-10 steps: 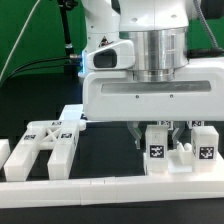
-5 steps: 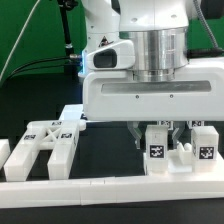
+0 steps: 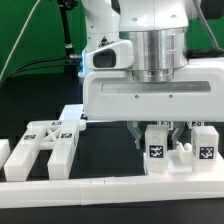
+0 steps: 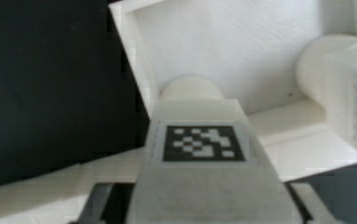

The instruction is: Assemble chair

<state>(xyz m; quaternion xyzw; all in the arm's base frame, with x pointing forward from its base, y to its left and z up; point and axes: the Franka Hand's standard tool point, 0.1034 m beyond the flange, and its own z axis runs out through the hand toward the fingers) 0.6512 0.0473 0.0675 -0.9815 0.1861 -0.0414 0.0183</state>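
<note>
Fingers (image 4: 118, 206) pinch a tagged white chair block (image 4: 201, 140) from both sides. It sits at the exterior view's right, just beside a second tagged block (image 3: 205, 148). A slotted frame (image 3: 50, 148) lies well apart toward the left, behind the border rail (image 3: 100, 186).

The black tabletop (image 3: 105, 150) carries a slotted chair frame (image 3: 45, 145) at eight o'clock and a tagged chair block (image 3: 157, 150) at four o'clock. A white border rail (image 3: 100, 186) lies along six o'clock.
</note>
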